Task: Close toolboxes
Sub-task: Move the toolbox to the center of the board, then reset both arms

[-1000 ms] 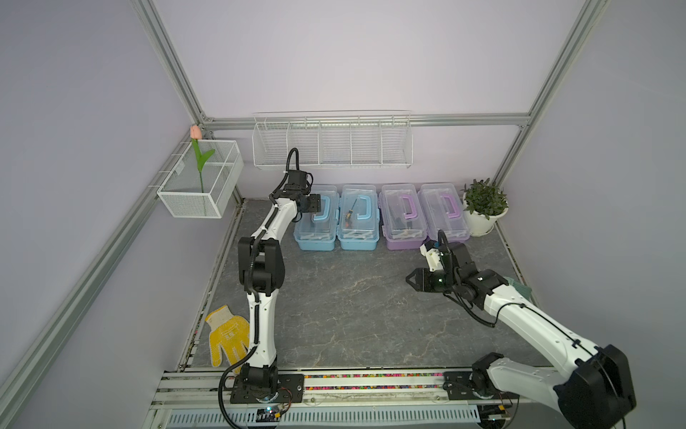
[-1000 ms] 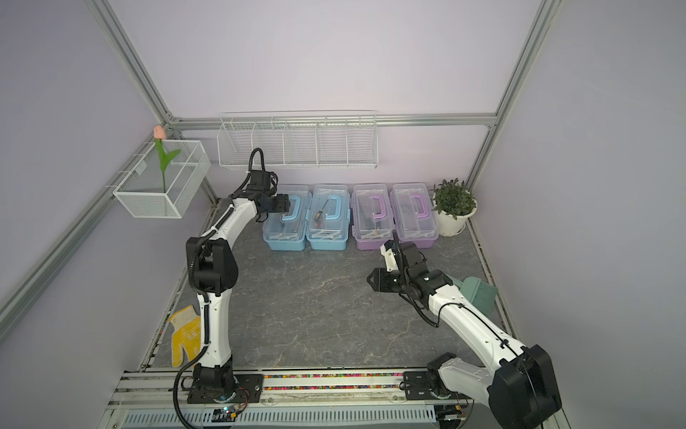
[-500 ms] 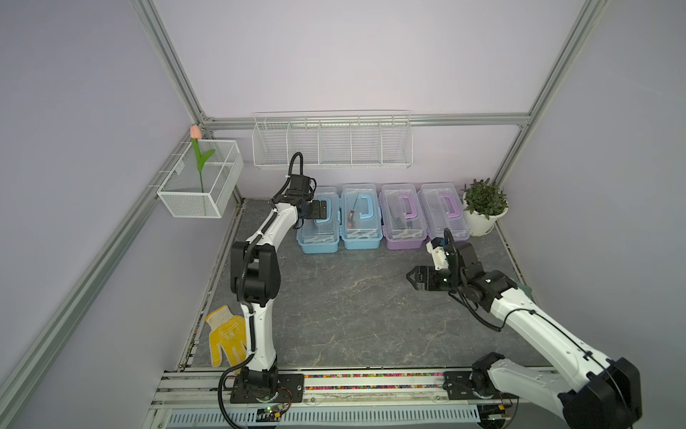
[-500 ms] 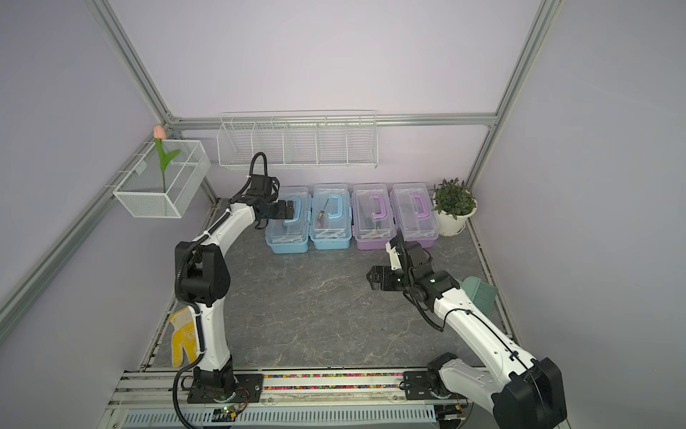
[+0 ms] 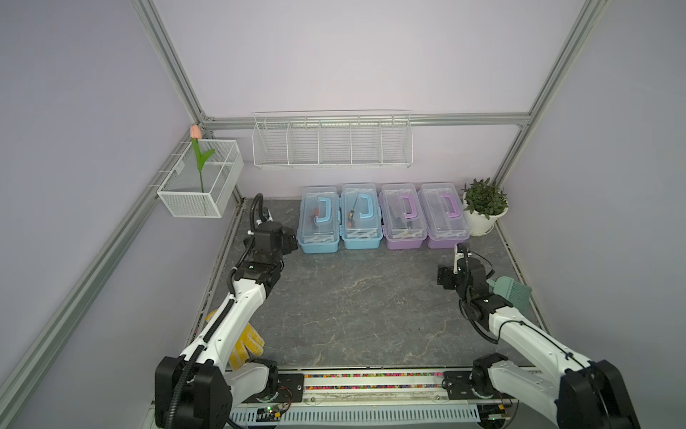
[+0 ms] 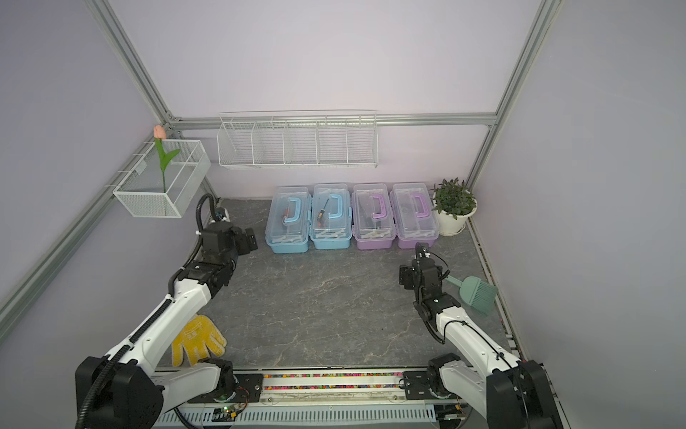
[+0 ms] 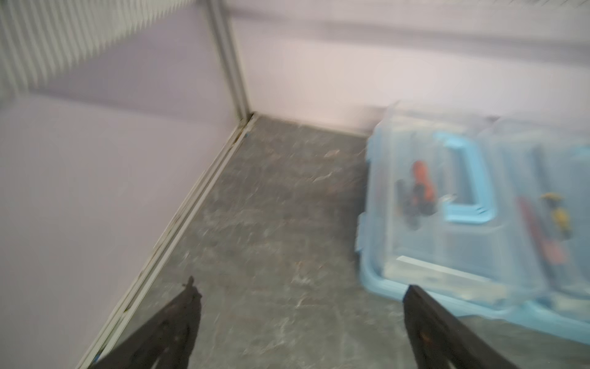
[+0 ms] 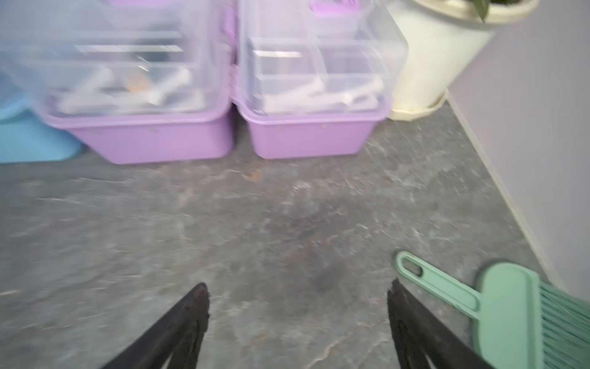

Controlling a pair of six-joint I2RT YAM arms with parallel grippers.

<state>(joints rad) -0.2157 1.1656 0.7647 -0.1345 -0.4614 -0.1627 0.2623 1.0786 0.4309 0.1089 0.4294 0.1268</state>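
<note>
Four toolboxes stand in a row against the back wall, all with their clear lids down: two light blue (image 5: 319,219) (image 5: 361,217) and two purple (image 5: 402,217) (image 5: 443,215). My left gripper (image 5: 290,241) hovers just left of the leftmost blue toolbox's front corner. In the blurred left wrist view it (image 7: 300,287) is open and empty over bare floor, with that blue toolbox (image 7: 447,207) off to one side. My right gripper (image 5: 444,276) sits in front of the rightmost purple toolbox, well apart from it. It (image 8: 298,287) is open and empty, facing both purple toolboxes (image 8: 143,96) (image 8: 316,96).
A potted plant (image 5: 482,211) stands right of the row. A green hand brush (image 5: 514,291) lies beside my right wrist by the right wall. A yellow glove (image 6: 196,343) lies at the front left. White wire baskets hang on the back wall (image 5: 332,141) and the left wall (image 5: 202,184).
My left gripper has drawn back from above the leftmost blue toolbox toward the front left, and its jaws have opened. The right gripper has opened wider and shifted right.
</note>
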